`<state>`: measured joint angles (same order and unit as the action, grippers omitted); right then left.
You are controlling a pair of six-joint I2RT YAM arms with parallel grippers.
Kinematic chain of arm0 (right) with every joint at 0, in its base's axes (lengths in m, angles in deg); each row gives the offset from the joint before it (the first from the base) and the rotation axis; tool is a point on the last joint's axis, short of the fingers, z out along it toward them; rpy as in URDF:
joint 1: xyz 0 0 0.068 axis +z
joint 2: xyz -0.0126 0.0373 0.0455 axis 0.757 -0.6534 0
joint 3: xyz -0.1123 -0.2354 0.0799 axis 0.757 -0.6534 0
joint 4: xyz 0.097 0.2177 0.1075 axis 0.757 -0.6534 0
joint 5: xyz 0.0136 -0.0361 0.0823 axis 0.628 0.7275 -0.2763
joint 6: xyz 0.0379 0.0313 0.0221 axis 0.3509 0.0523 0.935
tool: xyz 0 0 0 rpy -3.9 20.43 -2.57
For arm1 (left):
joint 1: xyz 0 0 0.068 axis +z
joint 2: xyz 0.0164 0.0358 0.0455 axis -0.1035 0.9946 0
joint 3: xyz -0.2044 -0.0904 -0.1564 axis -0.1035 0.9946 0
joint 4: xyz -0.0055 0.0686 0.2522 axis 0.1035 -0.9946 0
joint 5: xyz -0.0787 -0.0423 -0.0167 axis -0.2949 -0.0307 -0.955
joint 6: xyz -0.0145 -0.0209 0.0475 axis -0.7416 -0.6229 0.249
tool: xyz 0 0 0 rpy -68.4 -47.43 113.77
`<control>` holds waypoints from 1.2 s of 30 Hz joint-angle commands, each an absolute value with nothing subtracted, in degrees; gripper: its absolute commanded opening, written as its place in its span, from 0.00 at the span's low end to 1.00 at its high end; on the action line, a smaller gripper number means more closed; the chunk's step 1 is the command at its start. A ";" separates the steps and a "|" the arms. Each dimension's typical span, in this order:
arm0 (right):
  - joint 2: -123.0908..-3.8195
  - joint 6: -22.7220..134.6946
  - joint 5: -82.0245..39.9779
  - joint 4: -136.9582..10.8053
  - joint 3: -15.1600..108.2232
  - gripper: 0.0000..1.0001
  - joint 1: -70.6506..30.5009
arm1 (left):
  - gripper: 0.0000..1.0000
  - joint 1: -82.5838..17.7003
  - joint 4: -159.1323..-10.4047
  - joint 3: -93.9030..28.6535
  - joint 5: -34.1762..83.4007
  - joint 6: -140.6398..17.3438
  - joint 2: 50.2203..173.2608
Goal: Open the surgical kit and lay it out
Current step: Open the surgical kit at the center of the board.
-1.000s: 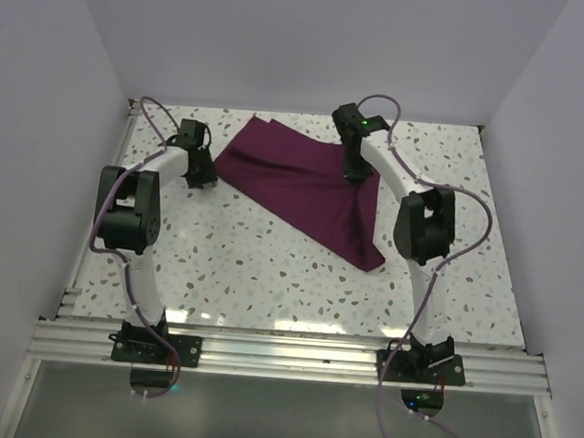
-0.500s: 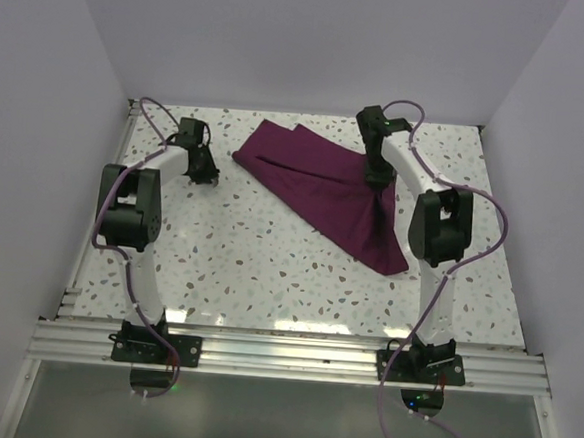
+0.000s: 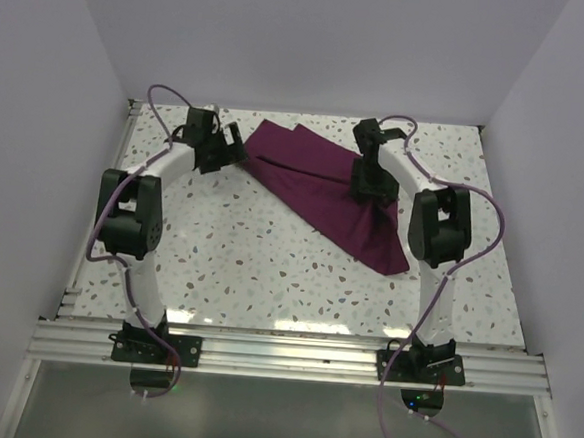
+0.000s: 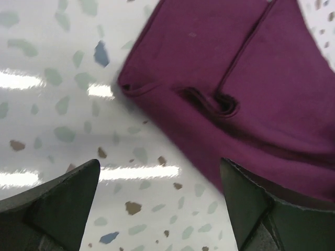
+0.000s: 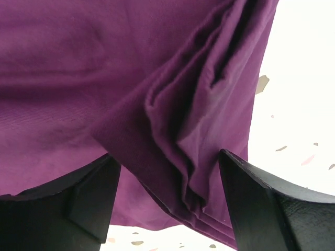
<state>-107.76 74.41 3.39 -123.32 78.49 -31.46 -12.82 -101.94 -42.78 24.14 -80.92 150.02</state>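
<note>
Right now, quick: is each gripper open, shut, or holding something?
Left gripper: open, holding nothing, at the edge of the purple cloth.
Right gripper: open, over the cloth's folds, not gripping them.

A white speckled tabletop [image 3: 269,268] stands between pale walls [image 3: 314,40], with an aluminium rail [image 3: 282,357] along its near edge.

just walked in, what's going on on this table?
Two arms are working a maroon cloth wrap lying partly folded on the speckled table. The left gripper is open at the cloth's left corner, holding nothing. The right gripper is open too, fingers straddling a bunched fold. No tray or instruments are visible.
</note>
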 commanded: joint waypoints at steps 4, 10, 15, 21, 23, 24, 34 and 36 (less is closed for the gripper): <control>-102.00 73.61 1.30 -123.30 76.20 0.81 -31.36 | 1.00 -15.61 -99.53 -54.05 22.24 -82.15 156.73; -99.27 72.73 1.73 -123.30 73.91 0.84 -31.45 | 0.74 -17.63 -103.21 -64.24 23.21 -83.55 166.83; -98.92 72.29 5.25 -125.23 74.61 0.85 -32.24 | 0.12 -19.30 -105.68 -68.83 22.59 -84.52 170.90; -98.13 72.63 7.36 -125.94 74.70 0.87 -34.87 | 0.00 -19.57 -101.46 -59.43 23.73 -84.00 164.41; -98.30 72.64 7.19 -125.85 74.26 0.87 -35.92 | 0.00 -19.48 -101.20 -55.83 25.22 -83.03 162.21; -98.91 72.99 7.18 -125.94 74.17 0.87 -36.80 | 0.00 -19.22 -101.20 -54.51 26.01 -81.98 159.58; -106.72 72.99 6.31 -125.67 82.41 0.84 -38.92 | 0.00 -12.36 -102.60 -35.62 32.60 -76.62 139.97; -108.40 73.08 5.78 -126.46 84.88 0.84 -39.18 | 0.00 -12.10 -104.00 -34.47 32.70 -75.04 137.43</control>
